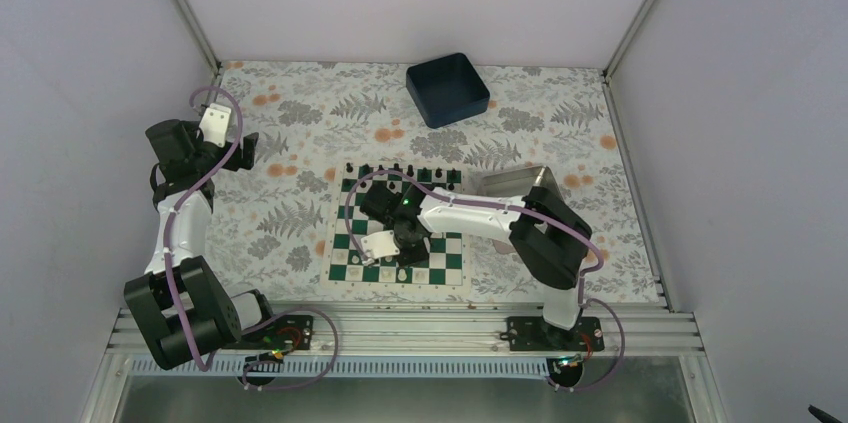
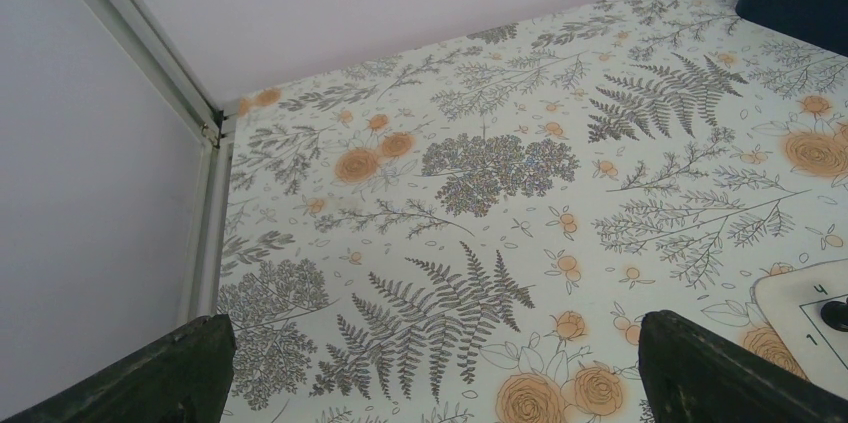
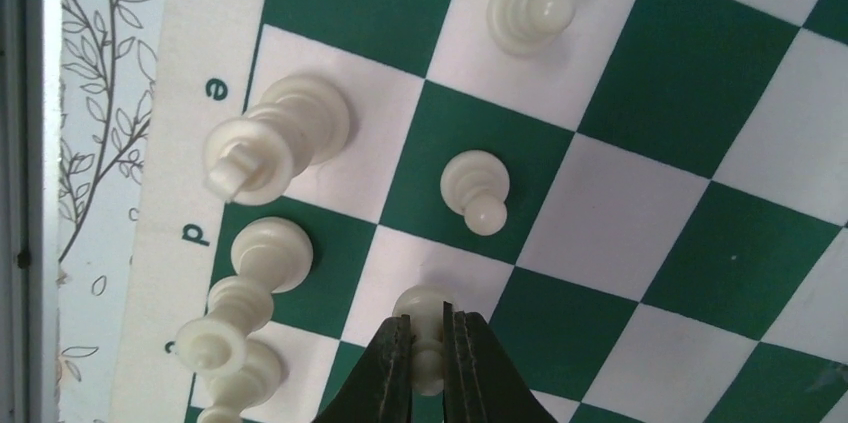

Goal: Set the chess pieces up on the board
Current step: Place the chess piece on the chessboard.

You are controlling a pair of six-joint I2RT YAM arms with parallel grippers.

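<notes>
The green-and-white board (image 1: 452,243) lies mid-table. My right gripper (image 3: 428,331) is shut on a white pawn (image 3: 422,305), whose base is at a white square in the second row from the board's near edge (image 3: 600,223). I cannot tell if the base touches. In the top view the right gripper (image 1: 388,243) is over the middle of the board's near part. Other white pieces stand close by: a king (image 3: 275,138), two pawns (image 3: 475,188) (image 3: 530,11) and back-row pieces (image 3: 268,253). My left gripper (image 2: 430,383) is open and empty over the tablecloth, left of the board (image 2: 800,308).
Black pieces (image 1: 400,171) line the board's far row. A silver tray (image 1: 515,183) sits at the board's far right, partly under the right arm. A dark blue bin (image 1: 447,89) stands at the back. Enclosure walls surround the table.
</notes>
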